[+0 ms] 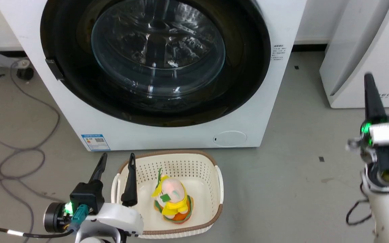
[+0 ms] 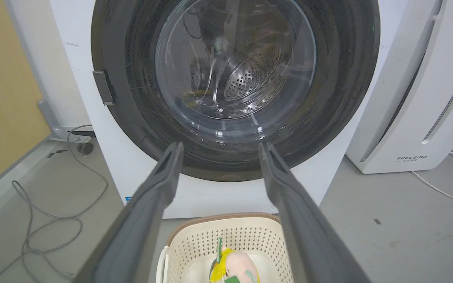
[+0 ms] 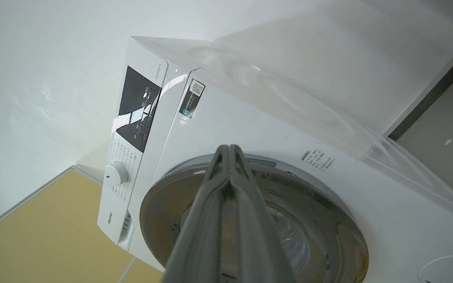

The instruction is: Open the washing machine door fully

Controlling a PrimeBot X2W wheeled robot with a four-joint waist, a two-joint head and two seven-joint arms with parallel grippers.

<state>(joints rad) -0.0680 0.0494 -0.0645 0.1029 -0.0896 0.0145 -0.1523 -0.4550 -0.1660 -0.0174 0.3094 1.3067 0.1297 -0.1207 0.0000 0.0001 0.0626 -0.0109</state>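
Observation:
The washing machine door [image 1: 79,50] is a big round glossy black ring with a clear bulging glass centre; it lies flat against the white machine front, with a small dark handle tab at its left rim. It also shows in the left wrist view as the washing machine door [image 2: 132,78] and in the right wrist view as the washing machine door [image 3: 328,236]. My left gripper [image 1: 117,161] is open, low at the lower left over a basket's edge, well short of the door; left gripper [image 2: 220,151]. My right gripper [image 1: 369,79] is shut and empty at the right, away from the machine; right gripper [image 3: 229,147].
A cream perforated basket [image 1: 214,168] holding a yellow and pink soft toy [image 1: 171,199] stands on the grey floor before the machine. Grey cables [image 1: 19,158] loop on the floor at the left. A white appliance [image 1: 360,57] stands to the right. A small round white flap [image 1: 230,138] sits low on the machine.

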